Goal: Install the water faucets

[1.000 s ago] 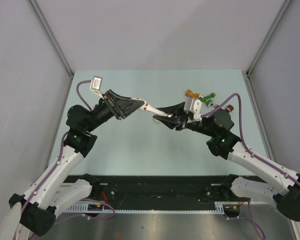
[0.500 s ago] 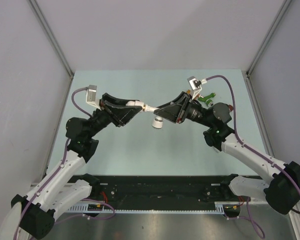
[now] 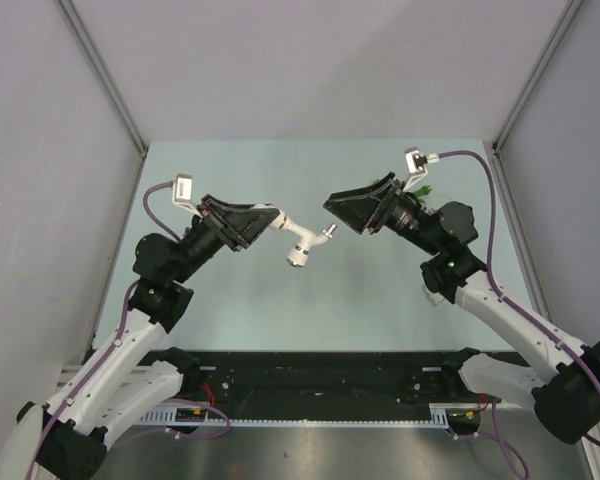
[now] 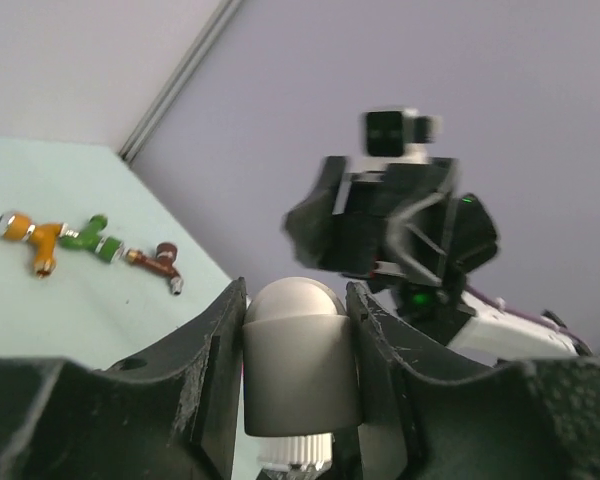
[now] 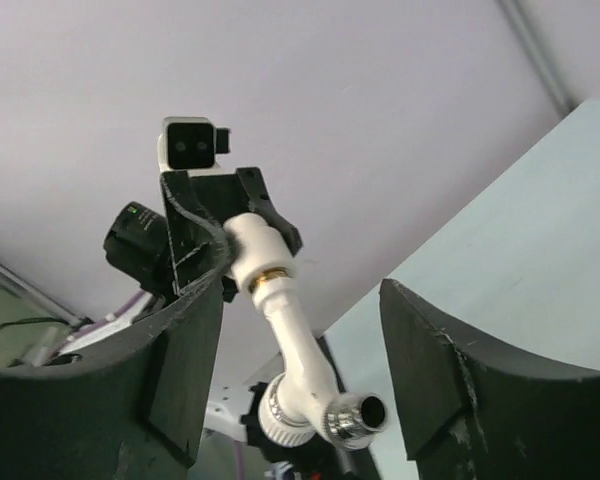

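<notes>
Top cam: left pincer (image 3: 273, 217) is pinching the white plastic faucet with silvery knob (image 3: 302, 243) by its stubby rear end. It's held in the air over mid-bench, knob end twd the right arm. Right pincer (image 3: 338, 212) is spread wide and empty, near the knob but not touching. The pale green bench (image 3: 240, 300) looks flat and matte. Grey enclosure walls (image 3: 280, 70) close in on three sides, so little room at the edges.

Left wrist cam: the white barrel sits square betw both fingers (image 4: 212, 370), a firm pinch. Far back on the bench lie the orange faucet (image 4: 28, 232), green faucet (image 4: 92, 241) and dark red faucet (image 4: 156, 261), in a tight row.

Right wrist cam: a brass-coloured ring (image 5: 265, 276) joins the barrel to a thin neck. Prob light, stiff, smooth plastic, so likely slippery. Best hold is the thick barrel or fat collar, not the neck.
</notes>
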